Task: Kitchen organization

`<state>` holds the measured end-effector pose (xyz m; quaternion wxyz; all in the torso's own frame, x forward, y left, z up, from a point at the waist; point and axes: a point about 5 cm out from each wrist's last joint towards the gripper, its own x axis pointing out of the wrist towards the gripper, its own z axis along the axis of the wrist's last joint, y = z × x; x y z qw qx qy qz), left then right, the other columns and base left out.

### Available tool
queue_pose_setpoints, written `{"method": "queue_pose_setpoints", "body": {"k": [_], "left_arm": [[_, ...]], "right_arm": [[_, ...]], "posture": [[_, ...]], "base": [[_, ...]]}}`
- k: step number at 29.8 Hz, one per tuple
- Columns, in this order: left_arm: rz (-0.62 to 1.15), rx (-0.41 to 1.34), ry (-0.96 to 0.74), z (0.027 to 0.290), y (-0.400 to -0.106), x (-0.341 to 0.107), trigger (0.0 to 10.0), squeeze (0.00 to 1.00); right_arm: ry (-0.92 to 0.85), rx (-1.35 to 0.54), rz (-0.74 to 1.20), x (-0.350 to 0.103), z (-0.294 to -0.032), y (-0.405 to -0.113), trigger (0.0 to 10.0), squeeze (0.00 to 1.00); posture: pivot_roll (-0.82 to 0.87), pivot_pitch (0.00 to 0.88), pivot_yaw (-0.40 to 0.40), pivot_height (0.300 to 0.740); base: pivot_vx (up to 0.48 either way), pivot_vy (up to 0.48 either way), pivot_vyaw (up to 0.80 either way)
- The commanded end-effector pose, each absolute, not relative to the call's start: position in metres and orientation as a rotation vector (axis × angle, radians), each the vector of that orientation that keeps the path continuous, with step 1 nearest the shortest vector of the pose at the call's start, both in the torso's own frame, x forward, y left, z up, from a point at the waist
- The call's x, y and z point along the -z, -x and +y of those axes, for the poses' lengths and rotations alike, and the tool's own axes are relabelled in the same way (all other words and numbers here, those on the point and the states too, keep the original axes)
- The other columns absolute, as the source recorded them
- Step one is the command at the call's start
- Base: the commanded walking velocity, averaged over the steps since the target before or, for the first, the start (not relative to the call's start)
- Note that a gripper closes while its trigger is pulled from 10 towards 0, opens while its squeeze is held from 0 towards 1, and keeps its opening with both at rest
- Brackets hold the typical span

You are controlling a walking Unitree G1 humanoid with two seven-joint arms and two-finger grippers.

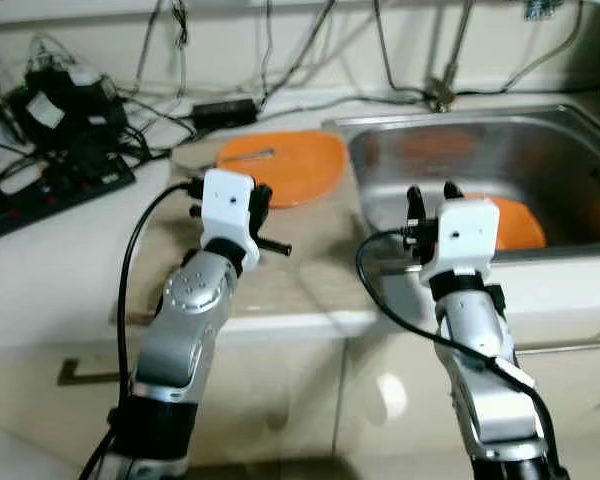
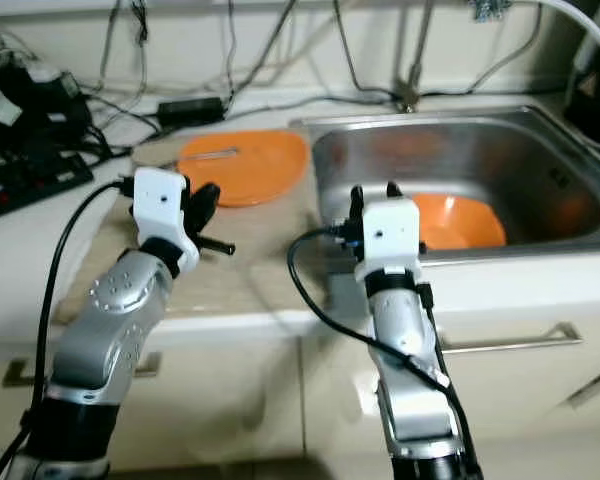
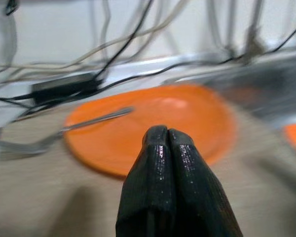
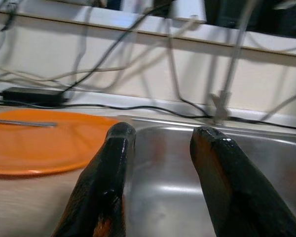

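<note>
An orange plate (image 1: 285, 165) lies on the beige counter beside the sink, with a metal fork (image 3: 84, 126) resting across it. A second orange dish (image 1: 515, 225) sits inside the steel sink (image 1: 570, 150). My left gripper (image 3: 163, 136) hovers over the counter just short of the plate, its fingers pressed together with nothing between them. My right gripper (image 4: 160, 136) is raised at the sink's near left corner, fingers apart and empty, pointing along the sink's left wall.
A black power strip (image 1: 50, 195), a black adapter (image 1: 225, 110) and tangled cables crowd the back left of the counter. The tap (image 1: 442, 95) rises behind the sink. Cabinet doors with a handle (image 2: 505, 343) lie below the counter edge.
</note>
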<state>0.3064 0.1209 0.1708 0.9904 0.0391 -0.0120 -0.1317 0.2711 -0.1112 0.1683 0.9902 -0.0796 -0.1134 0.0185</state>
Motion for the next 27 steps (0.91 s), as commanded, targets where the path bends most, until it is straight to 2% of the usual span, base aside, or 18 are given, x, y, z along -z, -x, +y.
{"method": "queue_pose_setpoints", "body": {"k": [1, 7, 17, 27], "left_arm": [[-0.03, 0.295, -0.096, 0.1125, -0.3058, -0.1727, 10.0, 0.0], [-0.025, 0.3, -0.11, 0.1127, -0.307, -0.1726, 10.0, 0.0], [-0.043, 0.311, -0.158, 0.1133, -0.3085, -0.175, 10.0, 0.0], [-0.041, 0.297, -0.152, 0.1151, -0.3094, -0.1746, 10.0, 0.0]], "right_arm": [[0.174, -0.019, -0.248, -0.1729, -0.1164, -0.273, 10.0, 0.0], [0.171, -0.019, -0.251, -0.1727, -0.1154, -0.2731, 10.0, 0.0], [0.167, -0.022, -0.254, -0.1723, -0.1134, -0.2739, 10.0, 0.0], [0.166, -0.029, -0.258, -0.1717, -0.1116, -0.2749, 10.0, 0.0]], "posture": [[-0.05, 0.0, 0.08, 0.74], [-0.05, 0.0, 0.086, 0.74], [-0.04, 0.0, 0.089, 0.74], [-0.04, 0.0, 0.09, 0.74]], "base": [[0.0, 0.0, 0.0], [0.0, 0.0, 0.0], [0.17, -0.425, 0.0], [0.0, 0.0, 0.0]]}}
